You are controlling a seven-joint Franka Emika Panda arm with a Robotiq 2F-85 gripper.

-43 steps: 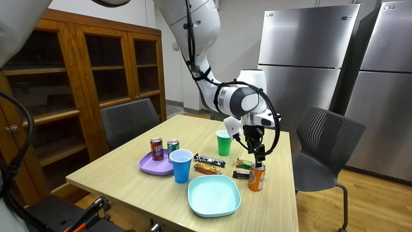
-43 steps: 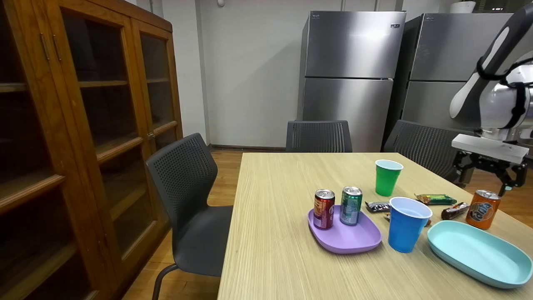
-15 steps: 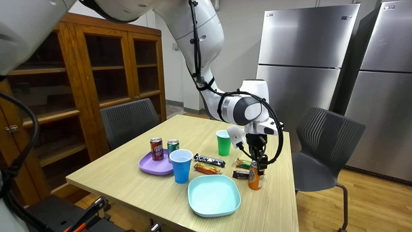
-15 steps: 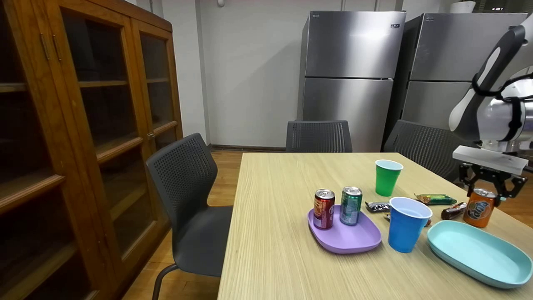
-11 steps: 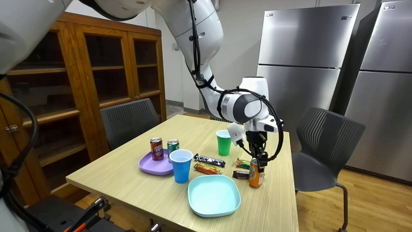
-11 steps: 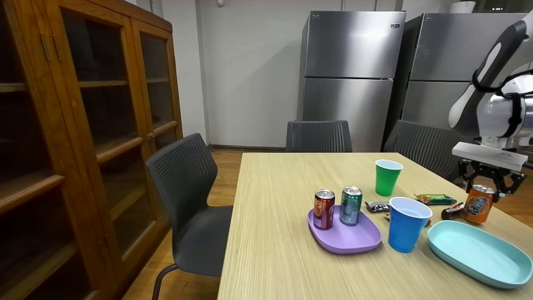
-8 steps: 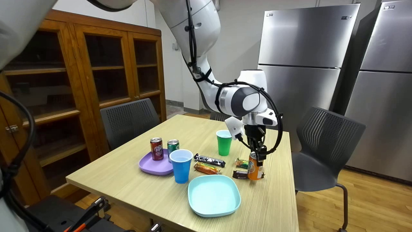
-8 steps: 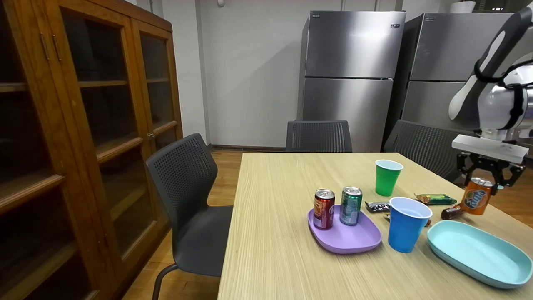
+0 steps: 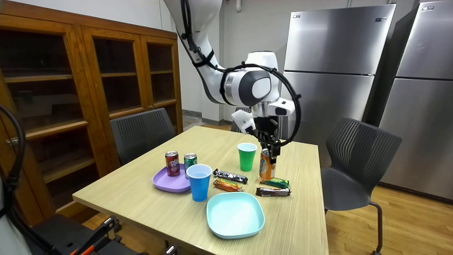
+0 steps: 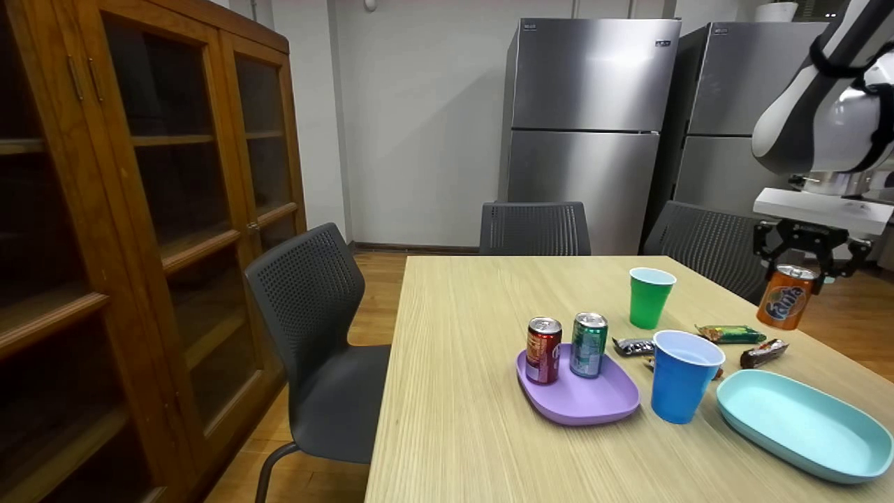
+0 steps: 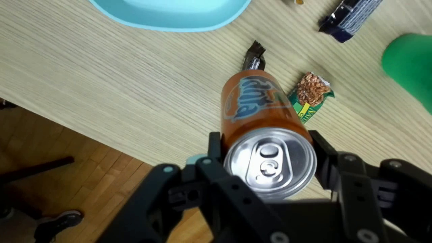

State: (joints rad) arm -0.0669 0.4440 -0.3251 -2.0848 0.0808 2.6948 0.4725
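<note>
My gripper [image 11: 265, 143] is closed round the upper part of an orange Fanta can [image 11: 254, 104], one finger on each side. The silver lid faces the wrist camera. In both exterior views the can [image 10: 785, 302] hangs above the table, leaning a little. Behind and below it lie a green-wrapped bar [image 9: 278, 182] and a dark brown-wrapped bar [image 9: 273, 192]. A green cup [image 9: 247, 159] stands to the can's left in that exterior view. Nearer the front sits a turquoise plate [image 9: 235, 216].
A purple plate [image 10: 580, 405] carries a red can [image 10: 543, 353] and a green can [image 10: 589, 347]. Beside it stands a blue cup [image 9: 199, 182]. A black-wrapped bar [image 9: 230, 176] and an orange-wrapped bar [image 9: 227, 185] lie mid-table. Grey chairs [image 9: 355, 166] surround the table.
The gripper came down over the orange can, took hold of it and lifted it off the table. Arm and can have since risen further and moved toward the green cup's side.
</note>
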